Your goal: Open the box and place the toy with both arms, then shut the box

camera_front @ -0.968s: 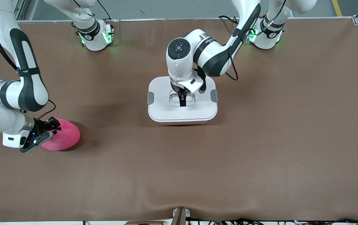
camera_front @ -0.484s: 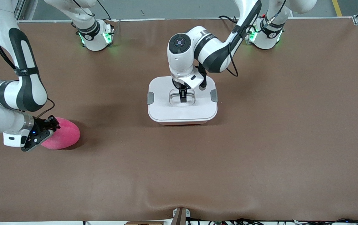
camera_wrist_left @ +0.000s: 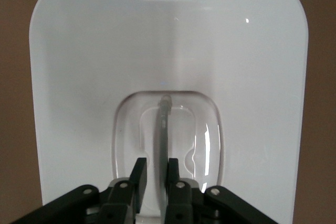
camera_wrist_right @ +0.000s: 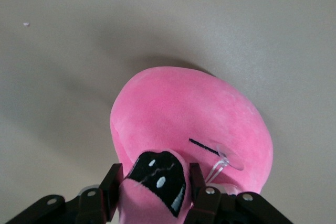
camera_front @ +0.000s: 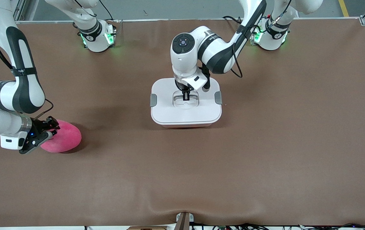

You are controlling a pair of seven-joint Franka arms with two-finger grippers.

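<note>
The box (camera_front: 169, 113) stands at the table's middle with its white lid (camera_wrist_left: 79, 77) on and grey clips (camera_front: 153, 100) at both ends. My left gripper (camera_front: 185, 96) is down in the lid's recess, closing around the thin grey handle (camera_wrist_left: 163, 124), which runs between its fingers in the left wrist view, gripper (camera_wrist_left: 155, 170). The pink plush toy (camera_front: 66, 137) lies on the table at the right arm's end. My right gripper (camera_front: 46, 133) is part open at the toy's edge; in the right wrist view the open fingers stand on either side of a part of the toy (camera_wrist_right: 184, 114) with a black mark.
The brown table mat (camera_front: 265, 143) is bare around the box and the toy. A ridge in the mat (camera_front: 182, 207) runs along the edge nearest the camera. The arm bases (camera_front: 98, 38) stand along the edge farthest from the camera.
My left gripper has come down into the lid's recess onto the handle. My right gripper has shifted slightly toward the right arm's end at the toy's edge.
</note>
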